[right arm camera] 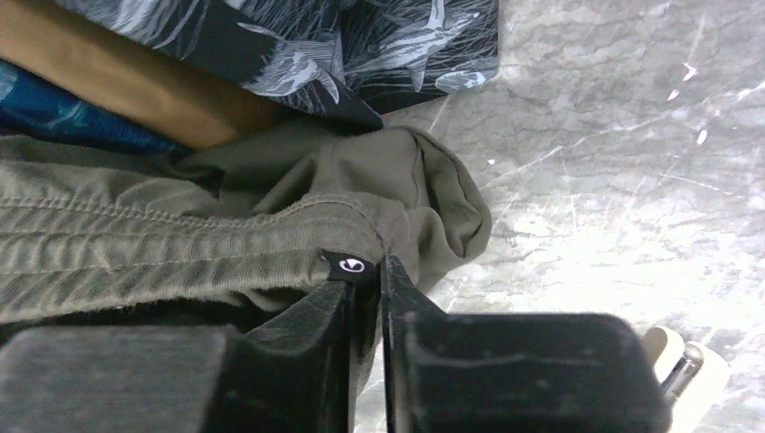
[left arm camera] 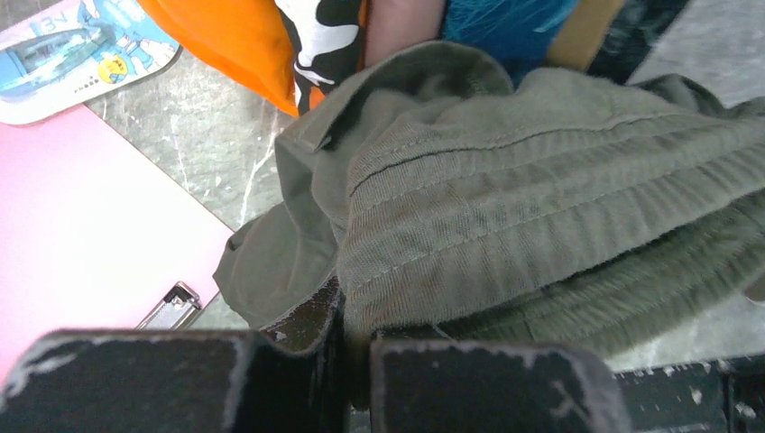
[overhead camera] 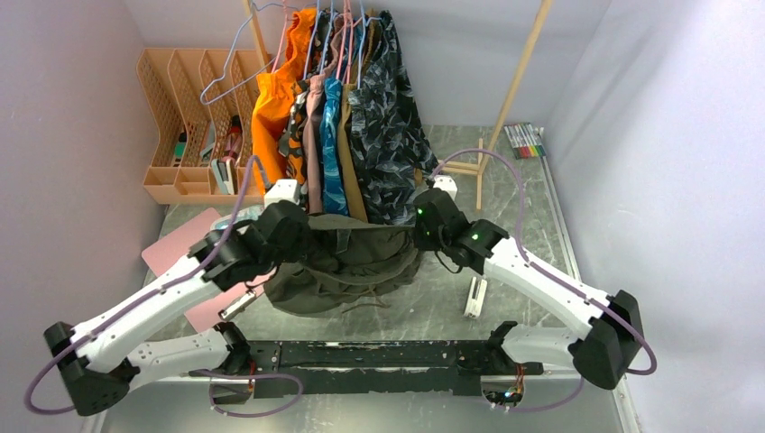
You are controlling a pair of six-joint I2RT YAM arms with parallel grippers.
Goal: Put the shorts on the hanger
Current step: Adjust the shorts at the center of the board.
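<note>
The olive-green shorts (overhead camera: 347, 266) hang bunched between my two grippers just above the table, in front of the clothes rack. My left gripper (overhead camera: 305, 236) is shut on the left end of the ribbed waistband (left arm camera: 505, 225); its jaws (left arm camera: 356, 338) pinch the cloth. At the right end my right gripper (overhead camera: 417, 227) holds the waistband beside a small black label (right arm camera: 347, 264), its fingers (right arm camera: 379, 284) close together with the fabric between them. The light-blue hanger (overhead camera: 223, 57) hangs at the rack's left end, apart from the shorts.
Behind the shorts hang an orange garment (overhead camera: 271, 99) and a dark camouflage garment (overhead camera: 392, 135), among others. A pink clipboard (overhead camera: 194, 262) lies under my left arm. An orange desk organizer (overhead camera: 189, 117) stands back left; markers (overhead camera: 523, 140) lie back right. A white object (overhead camera: 475, 296) lies near my right arm.
</note>
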